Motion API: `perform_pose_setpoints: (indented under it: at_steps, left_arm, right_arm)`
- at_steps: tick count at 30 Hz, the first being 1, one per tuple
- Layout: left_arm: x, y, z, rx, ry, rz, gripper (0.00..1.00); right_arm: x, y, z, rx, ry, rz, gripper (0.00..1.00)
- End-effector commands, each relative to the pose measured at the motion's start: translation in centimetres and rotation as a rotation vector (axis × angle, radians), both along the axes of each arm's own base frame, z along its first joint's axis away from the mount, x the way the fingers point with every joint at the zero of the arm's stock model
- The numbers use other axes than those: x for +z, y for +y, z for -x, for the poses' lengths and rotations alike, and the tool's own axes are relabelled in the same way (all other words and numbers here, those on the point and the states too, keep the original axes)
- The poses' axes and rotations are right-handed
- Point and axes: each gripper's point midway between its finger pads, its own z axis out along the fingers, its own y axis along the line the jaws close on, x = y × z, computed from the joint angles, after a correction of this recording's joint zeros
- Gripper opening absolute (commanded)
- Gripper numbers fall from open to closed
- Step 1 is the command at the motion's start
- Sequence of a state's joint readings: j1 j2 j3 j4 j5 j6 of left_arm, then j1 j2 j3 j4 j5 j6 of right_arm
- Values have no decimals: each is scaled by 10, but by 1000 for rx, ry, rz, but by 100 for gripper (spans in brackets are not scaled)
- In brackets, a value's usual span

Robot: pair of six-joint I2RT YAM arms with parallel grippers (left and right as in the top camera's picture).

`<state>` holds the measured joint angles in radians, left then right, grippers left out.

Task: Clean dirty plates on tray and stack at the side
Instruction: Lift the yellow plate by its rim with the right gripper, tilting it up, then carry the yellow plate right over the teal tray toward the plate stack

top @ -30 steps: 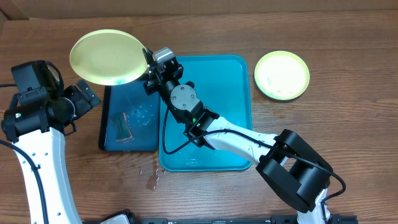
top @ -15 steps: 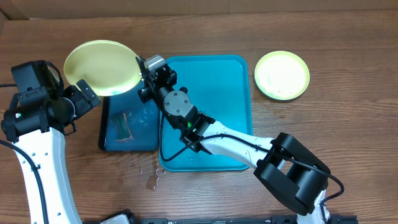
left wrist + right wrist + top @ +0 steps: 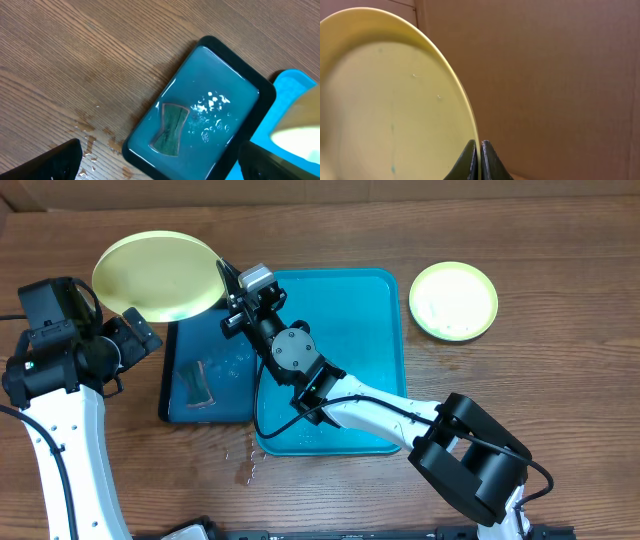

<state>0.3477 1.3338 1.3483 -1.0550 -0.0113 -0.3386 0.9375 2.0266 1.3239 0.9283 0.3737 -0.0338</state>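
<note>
From overhead we see the right gripper (image 3: pixel 224 278) with its fingers closed on the right-hand rim of the held plate (image 3: pixel 155 275), which hangs above the tabletop (image 3: pixel 560 410) past the far left corner of the turquoise tray (image 3: pixel 360 330). The held plate is tipped so that its yellow-green face shows to us as an oval, with the long axis running left to right and the gripped edge a little lower. A second plate (image 3: pixel 453 300) lies flat on the tabletop to the right of the turquoise tray, almost touching it. Just left of the turquoise tray sits a dark navy tray (image 3: pixel 228 405) of water holding a green sponge (image 3: pixel 197 385), and the left gripper (image 3: pixel 138 335) hovers by its far left corner. From the left wrist, the two fingers (image 3: pixel 60 160) stand wide apart and hold nothing; the navy tray lies slantwise below, the sponge sunk in it, with water drops (image 3: pixel 90 132) on the wood and a blurred edge of the held plate at right. From the right wrist, the fingers (image 3: pixel 469 160) pinch the held plate's rim from both sides; the rim rises from them and curves away to the left, the face turned leftward, with a cardboard wall (image 3: pixel 560 75) behind.
</note>
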Motion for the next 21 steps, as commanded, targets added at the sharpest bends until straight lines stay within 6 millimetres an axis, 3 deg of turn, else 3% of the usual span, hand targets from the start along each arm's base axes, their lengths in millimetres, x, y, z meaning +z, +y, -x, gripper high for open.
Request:
perform_pose_setpoints:
  at_steps: [1,8,14,17,21]
  left_arm:
    - [2,0,-3,6,-8,5,100]
    - [2,0,-3,6,-8,5,100]
    - [2,0,-3,6,-8,5,100]
    - [2,0,-3,6,-9,6,100]
    - [2,0,-3,6,-8,5,100]
  right_arm:
    - [19,-3,1,-14,-22,-37,4]
    - [9,-18,-16,-82,-15,28,4]
    - [6,3,-3,16,-93,155,4]
    - [14,-16,-14,-109,-110,152,4]
    - [9,3,-2,-8,-141,204,4]
